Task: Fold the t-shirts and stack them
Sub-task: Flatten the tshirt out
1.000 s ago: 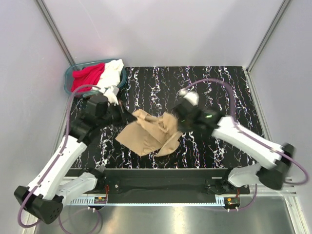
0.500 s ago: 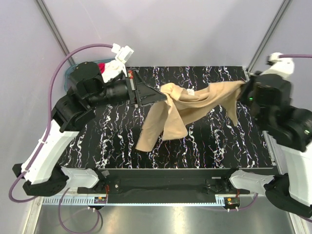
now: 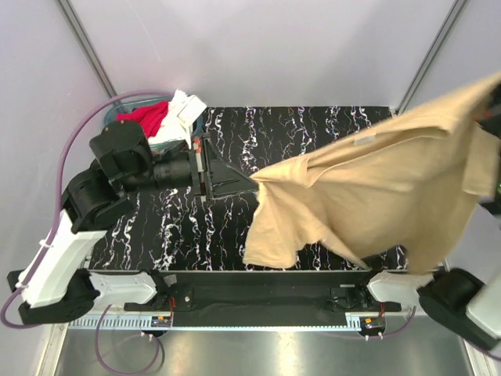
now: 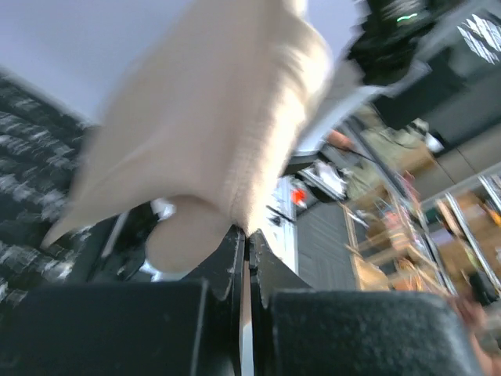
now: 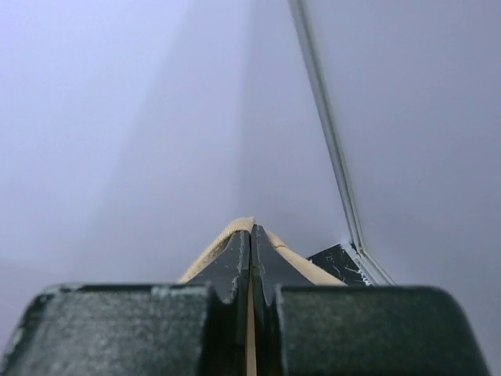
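Note:
The tan t-shirt [image 3: 376, 196] hangs stretched in the air between my two arms, above the black marbled table [image 3: 313, 133]. My left gripper [image 3: 252, 184] is shut on one edge of it; the left wrist view shows the tan cloth [image 4: 211, 133] pinched at the fingertips [image 4: 249, 235]. My right gripper is raised high at the right edge of the top view and hidden behind the cloth; in the right wrist view it [image 5: 250, 233] is shut on a tan hem [image 5: 235, 229]. The red t-shirt [image 3: 145, 117] and the white t-shirt [image 3: 182, 110] lie in the basket.
A teal basket [image 3: 109, 117] stands at the table's back left corner. Grey walls and metal posts [image 3: 90, 59] close in the back and sides. The right arm's base [image 3: 454, 301] sits at the near right edge.
Both arms have lifted the tan t-shirt off the table and pulled it apart. The right gripper rose up and right toward the camera; the shirt now hangs spread and large in view.

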Motion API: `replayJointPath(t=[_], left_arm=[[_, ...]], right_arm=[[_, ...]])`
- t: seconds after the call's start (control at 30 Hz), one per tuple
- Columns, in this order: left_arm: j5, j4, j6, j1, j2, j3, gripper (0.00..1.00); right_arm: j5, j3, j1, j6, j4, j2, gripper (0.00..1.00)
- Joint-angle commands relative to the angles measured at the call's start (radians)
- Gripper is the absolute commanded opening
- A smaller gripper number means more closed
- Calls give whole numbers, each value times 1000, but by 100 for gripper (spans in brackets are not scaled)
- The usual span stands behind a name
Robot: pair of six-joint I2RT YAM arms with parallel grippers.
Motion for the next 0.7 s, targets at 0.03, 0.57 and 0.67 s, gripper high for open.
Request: replayJointPath(t=[0.03,0.57,0.67], left_arm=[[-409,-239,43,49,-174,-250,0],[-983,-446,-11,465,-275,-937,74],[-977,-467,38,471,-278,-889,81]], right_arm=[[-104,26,-5,-162,82,342,0],[-755,50,-20,153,-112,1060,57],[-770,-58,-20,259,-292,1013,62]])
